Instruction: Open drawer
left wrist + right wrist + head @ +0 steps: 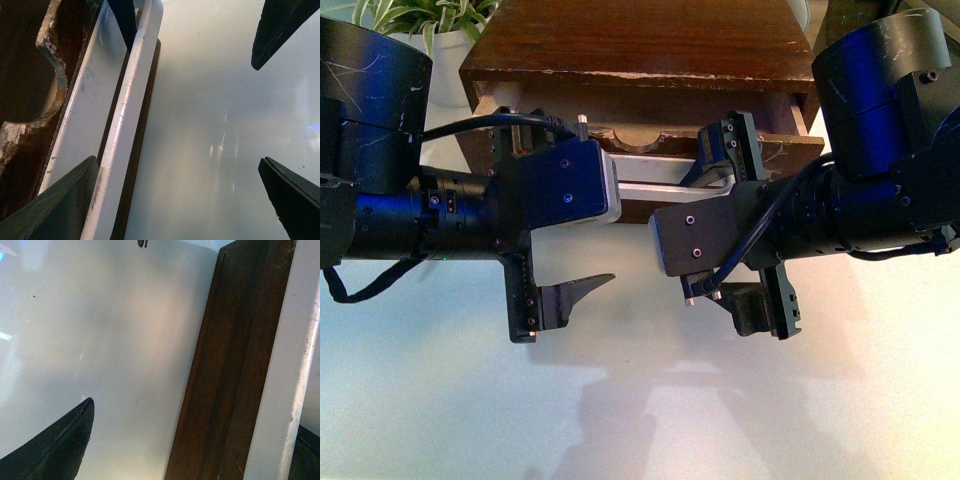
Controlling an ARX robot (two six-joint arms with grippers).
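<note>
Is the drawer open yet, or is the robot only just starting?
It is partly done. The drawer sticks out a little from under the cabinet top, and some pale inside shows behind its notched edge. In hand: the left gripper and right gripper, both open, straddle the white handle without squeezing it. Left to do: pull the drawer out farther.

One wide dark brown wooden drawer [785,150] was counted, fitted with one long white bar handle [655,186] and housed in one dark wooden cabinet [640,35]. Two black grippers were counted, the left gripper [602,205] and the right gripper [708,235], with two pointed fingers apiece, four in all. One leafy green plant [420,15], one white pot [455,60] and one pale glossy table [640,400] were also counted.
</note>
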